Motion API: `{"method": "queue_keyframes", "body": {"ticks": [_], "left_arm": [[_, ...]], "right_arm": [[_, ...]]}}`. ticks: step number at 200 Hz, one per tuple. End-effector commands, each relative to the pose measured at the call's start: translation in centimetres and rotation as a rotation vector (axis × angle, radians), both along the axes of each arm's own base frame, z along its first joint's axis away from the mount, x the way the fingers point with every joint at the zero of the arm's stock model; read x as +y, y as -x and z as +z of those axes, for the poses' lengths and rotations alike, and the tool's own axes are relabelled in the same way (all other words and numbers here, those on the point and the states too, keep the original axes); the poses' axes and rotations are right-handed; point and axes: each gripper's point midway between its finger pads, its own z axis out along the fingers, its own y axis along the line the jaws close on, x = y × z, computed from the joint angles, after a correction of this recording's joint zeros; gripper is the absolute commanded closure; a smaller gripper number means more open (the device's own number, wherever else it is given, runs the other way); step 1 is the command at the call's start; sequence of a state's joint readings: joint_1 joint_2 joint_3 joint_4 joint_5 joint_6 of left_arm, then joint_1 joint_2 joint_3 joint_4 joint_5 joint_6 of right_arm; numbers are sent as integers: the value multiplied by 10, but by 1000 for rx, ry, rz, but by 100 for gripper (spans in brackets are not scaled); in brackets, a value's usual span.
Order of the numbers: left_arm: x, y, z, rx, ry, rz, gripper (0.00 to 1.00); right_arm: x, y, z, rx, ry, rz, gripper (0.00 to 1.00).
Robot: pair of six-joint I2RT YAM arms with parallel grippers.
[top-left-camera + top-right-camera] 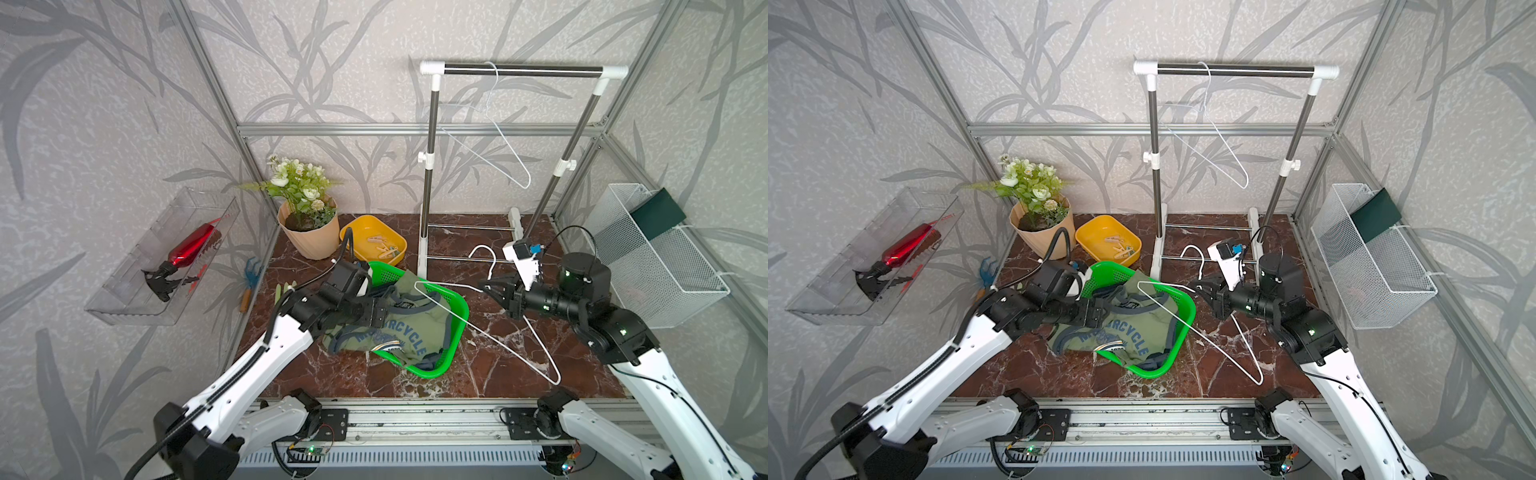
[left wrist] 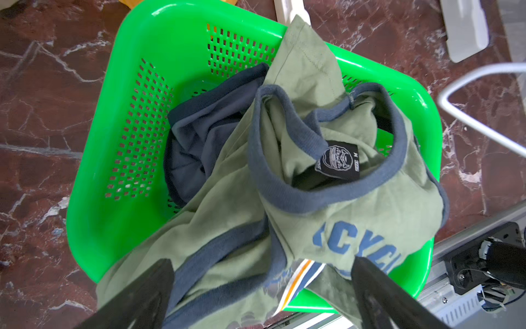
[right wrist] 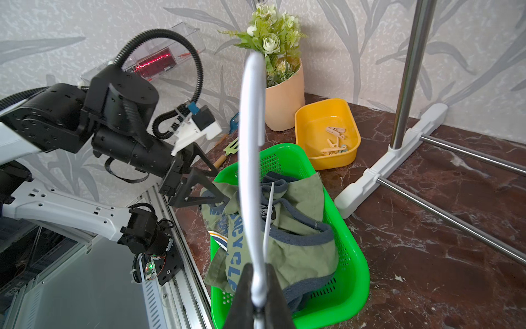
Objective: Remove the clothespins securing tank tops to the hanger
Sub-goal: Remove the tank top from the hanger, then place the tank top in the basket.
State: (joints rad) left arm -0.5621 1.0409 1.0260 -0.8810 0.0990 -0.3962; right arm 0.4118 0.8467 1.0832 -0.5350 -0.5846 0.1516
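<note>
Several pale clothespins (image 1: 384, 248) (image 3: 334, 142) lie in a yellow tray (image 1: 353, 232). The olive tank top (image 1: 411, 328) (image 2: 327, 222) lettered "MOTORCYCLE" is heaped in a green basket (image 1: 457, 316), over the slate-blue tank top (image 2: 199, 136). My left gripper (image 2: 262, 265) (image 1: 384, 309) hovers open just above the olive cloth, holding nothing. My right gripper (image 3: 258, 270) (image 1: 484, 288) is shut on the neck of a white wire hanger (image 1: 511, 345) (image 3: 250, 142). The hanger is bare and hangs in the air, its left end over the basket's right rim.
A clothes rack (image 1: 519, 70) at the back right carries a second bare hanger (image 1: 498, 145). A flower pot (image 1: 309, 237) stands to the left of the tray. A clear bin (image 1: 124, 299) with a red spray bottle hangs on the left wall, a white mesh basket (image 1: 665, 270) on the right.
</note>
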Motion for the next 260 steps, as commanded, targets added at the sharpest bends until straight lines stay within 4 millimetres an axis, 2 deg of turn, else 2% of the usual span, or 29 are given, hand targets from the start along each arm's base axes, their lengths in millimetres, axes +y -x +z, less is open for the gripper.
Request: {"method": "queue_keyframes", "body": {"ticks": [1, 18, 40, 48, 57, 74, 82, 89, 110, 135, 170, 204, 225, 236, 250, 260], "left_arm": [[11, 14, -31, 83, -51, 30, 1], [5, 8, -47, 94, -46, 21, 1], [-18, 1, -63, 134, 2, -50, 1], [-23, -2, -67, 151, 9, -59, 7], [-27, -5, -69, 165, 13, -65, 23], [-30, -9, -70, 175, -4, -74, 75], [-29, -11, -69, 177, -13, -77, 91], [-30, -12, -66, 170, -15, -81, 100], [-33, -17, -49, 137, -5, -94, 100], [-41, -29, -15, 63, 28, -111, 100], [-65, -54, 39, -87, 136, -156, 100], [-89, -69, 68, -145, 238, -198, 100], [-98, -78, 61, -188, 271, -210, 100], [-95, -86, 41, -187, 230, -199, 100], [-86, -92, 5, -134, 138, -163, 100], [-82, -93, -17, -76, 95, -147, 85]], "right_arm": [[3, -3, 2, -10, -40, 2, 100], [5, -4, 1, -2, -59, 9, 100], [4, 0, -2, -1, -64, 11, 100], [3, 1, -3, -3, -62, 5, 100], [1, 2, -5, -3, -61, -1, 100], [0, 6, -8, 5, -65, -2, 100], [-1, 7, -9, 7, -66, -2, 100], [-1, 8, -10, 8, -65, -2, 100], [-3, 10, -13, 7, -59, -7, 100], [-5, 8, -15, 8, -54, -18, 100], [-9, 6, -13, 0, -56, -43, 100], [-16, 5, -11, -5, -50, -67, 100], [-23, -1, -11, -5, -15, -111, 100], [-29, -8, -11, -6, 25, -150, 100], [-39, -19, -8, -16, 85, -213, 100], [-45, -30, -3, -30, 128, -257, 100]]}}
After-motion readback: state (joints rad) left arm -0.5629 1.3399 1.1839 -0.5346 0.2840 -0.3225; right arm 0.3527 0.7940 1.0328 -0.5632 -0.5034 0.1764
